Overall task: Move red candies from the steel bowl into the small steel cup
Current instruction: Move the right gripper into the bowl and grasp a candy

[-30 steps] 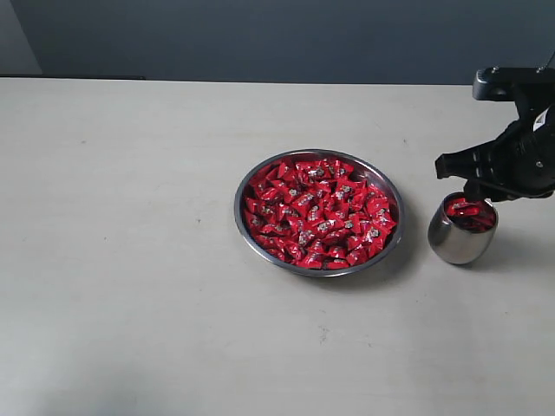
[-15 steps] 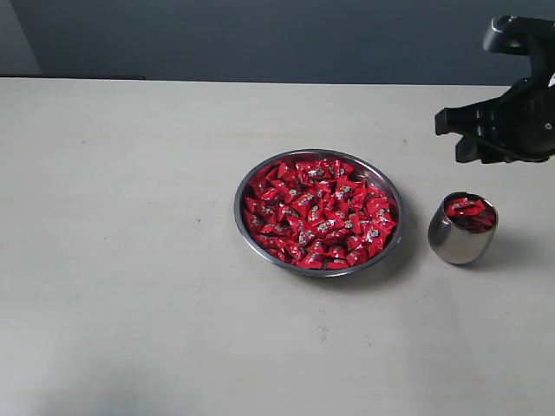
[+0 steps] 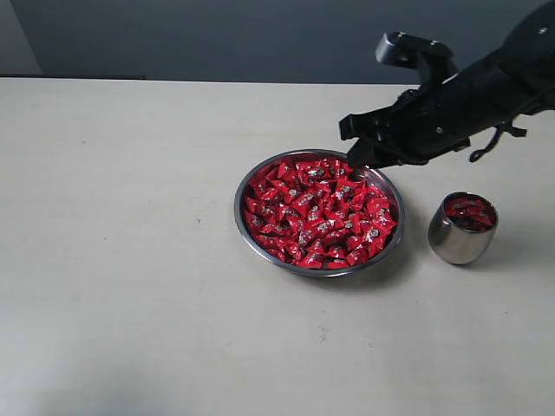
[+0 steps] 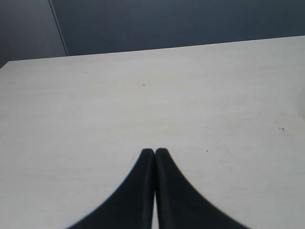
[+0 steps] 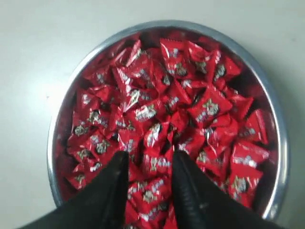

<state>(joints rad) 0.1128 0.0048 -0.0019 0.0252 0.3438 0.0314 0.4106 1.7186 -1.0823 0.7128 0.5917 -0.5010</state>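
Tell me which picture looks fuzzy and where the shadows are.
Right wrist view: the red candies and steel bowl look soft and smeared, and the right gripper is just a dark shape. Exterior view: sharp, with soft shadows beside the bowl and the small steel cup. Left wrist view: the left gripper is nearly black against the pale table.

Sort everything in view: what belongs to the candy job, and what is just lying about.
Job:
red candies
steel bowl holding them
small steel cup, a few candies inside
right gripper, open above the bowl

Not in use:
left gripper, shut, over the table
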